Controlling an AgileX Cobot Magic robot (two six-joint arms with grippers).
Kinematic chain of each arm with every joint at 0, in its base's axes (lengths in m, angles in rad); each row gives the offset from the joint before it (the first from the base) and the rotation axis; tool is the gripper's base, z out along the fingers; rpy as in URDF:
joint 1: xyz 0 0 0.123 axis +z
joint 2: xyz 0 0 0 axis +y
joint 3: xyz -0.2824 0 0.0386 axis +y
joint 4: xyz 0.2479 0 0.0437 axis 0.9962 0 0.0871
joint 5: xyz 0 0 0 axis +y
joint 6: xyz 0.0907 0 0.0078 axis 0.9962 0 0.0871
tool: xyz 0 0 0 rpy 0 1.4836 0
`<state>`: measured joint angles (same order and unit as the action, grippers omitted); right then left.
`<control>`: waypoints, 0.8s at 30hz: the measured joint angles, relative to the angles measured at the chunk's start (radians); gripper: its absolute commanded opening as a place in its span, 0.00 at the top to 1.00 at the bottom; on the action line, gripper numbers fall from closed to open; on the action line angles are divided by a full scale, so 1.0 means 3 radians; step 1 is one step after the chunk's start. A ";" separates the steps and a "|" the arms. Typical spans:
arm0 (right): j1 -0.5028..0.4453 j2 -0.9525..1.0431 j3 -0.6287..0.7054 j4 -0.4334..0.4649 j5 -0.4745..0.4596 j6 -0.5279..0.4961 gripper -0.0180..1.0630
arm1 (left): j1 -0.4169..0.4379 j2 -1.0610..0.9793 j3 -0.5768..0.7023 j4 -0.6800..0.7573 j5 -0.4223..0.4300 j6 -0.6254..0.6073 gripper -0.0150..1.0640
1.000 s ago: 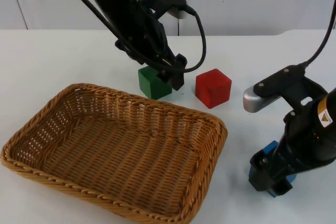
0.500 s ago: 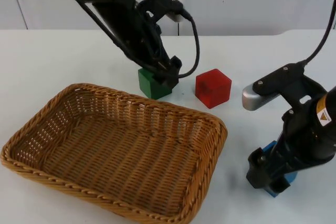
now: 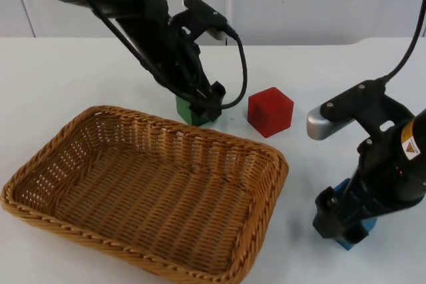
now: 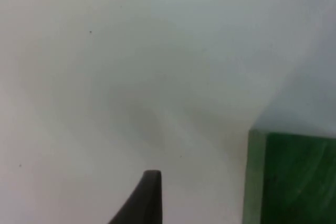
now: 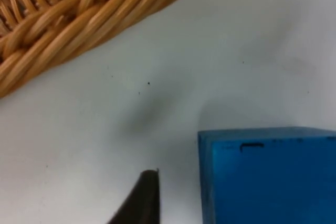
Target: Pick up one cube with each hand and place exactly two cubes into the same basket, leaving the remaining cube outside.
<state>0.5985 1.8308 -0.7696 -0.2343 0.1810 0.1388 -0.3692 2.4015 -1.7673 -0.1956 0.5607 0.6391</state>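
So from the top view, nothing's in the wicker basket (image 3: 80, 194) yet, so both placements are left to do. All three cubes sit on the white table (image 3: 346, 71). The left gripper (image 3: 205, 106) is down over the green cube (image 3: 190, 112), which sits just behind the basket's far rim; can't tell from here whether its fingers are apart or clamped. The red cube (image 3: 270, 112) sits just beside the green one, untouched, and looks like the one to leave out. The right gripper (image 3: 341, 221) is low over the blue cube (image 3: 346, 237), off the basket's right end; same deal, I can't tell its finger state.

Left wrist view: the green cube (image 4: 291, 179) is just beside one black fingertip (image 4: 144, 200) with bare table between them, so this finger isn't touching it. I'd guess it's not gripped yet.

Right wrist view: the blue cube (image 5: 268, 174) also sits apart from the fingertip (image 5: 142, 200), basket rim (image 5: 79, 19) nearby. Looks like a pre-grasp too.
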 measured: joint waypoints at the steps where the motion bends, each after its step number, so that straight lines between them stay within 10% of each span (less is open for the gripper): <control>1: 0.0000 0.0000 0.0000 0.0000 0.0000 0.0000 0.22 | 0.0000 0.0008 0.0000 -0.0016 0.0000 0.0010 0.03; 9: 0.0000 0.0000 0.0000 0.0000 0.0028 0.0000 0.53 | 0.0000 0.0011 0.0000 -0.0109 -0.0009 0.0049 0.25; 17: 0.0000 0.0000 0.0000 0.0000 0.0032 0.0000 0.98 | 0.0000 0.0011 0.0000 -0.0211 -0.0009 0.0056 0.79; 20: 0.0000 0.0000 0.0000 0.0000 0.0040 0.0000 0.98 | 0.0000 0.0011 0.0000 -0.0234 -0.0009 0.0056 0.99; 24: 0.0000 -0.0006 0.0000 -0.0028 0.0123 0.0000 0.98 | 0.0000 0.0011 0.0000 -0.0277 -0.0009 0.0056 0.99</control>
<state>0.5985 1.8289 -0.7696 -0.2427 0.2179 0.1388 -0.3692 2.4049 -1.7673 -0.2786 0.5580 0.6560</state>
